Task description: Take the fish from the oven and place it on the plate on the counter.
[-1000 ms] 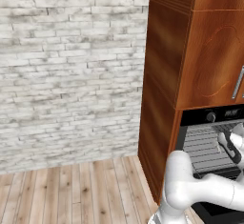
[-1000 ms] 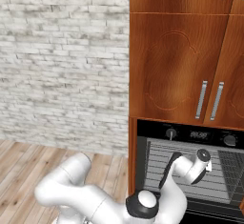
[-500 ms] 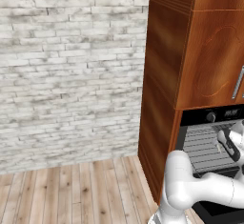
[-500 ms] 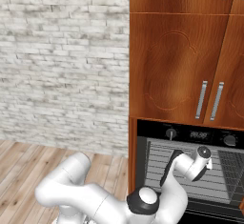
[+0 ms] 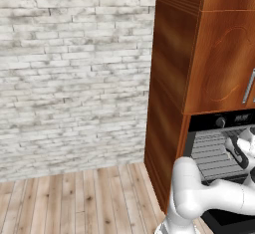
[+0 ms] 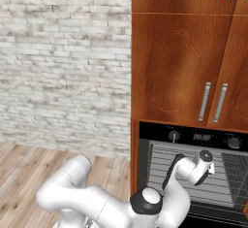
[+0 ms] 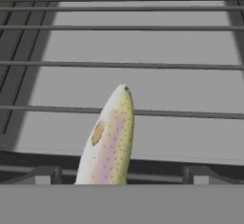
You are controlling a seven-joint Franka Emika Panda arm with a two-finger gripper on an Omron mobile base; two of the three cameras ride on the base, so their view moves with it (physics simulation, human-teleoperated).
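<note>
In the left base view, the white arm (image 5: 209, 198) rises from the lower right and reaches into the oven (image 5: 219, 151), which is built into a tall reddish-brown wood cabinet (image 5: 199, 54). The oven has a dark control panel with a round knob (image 5: 220, 122), and under it the grey inside with a wire rack (image 5: 209, 153) is visible. The hand of the arm is at the right edge, in front of the rack, and the finger tips cannot be made out here. To the left stands a whitish brick wall (image 5: 74, 68), and below it is a wooden plank floor (image 5: 74, 203).

In the right base view, the arm comes from the lower left and bends up toward the oven opening. The hand is in front of the rack, under the control panel. Above the oven are cabinet doors with two upright metal handles (image 6: 213, 102).

In the hand view, the fish (image 7: 107, 142) lies on the wire rack inside the oven, with its pointed end directed away from the camera. It is pale with small dark spots, a pinkish stripe and an orange-brown mark. The gripper (image 7: 121, 175) is fully open: one dark finger tip (image 7: 43, 175) is to the left of the fish and the other to the right, well apart from it. The gripper holds nothing.
</note>
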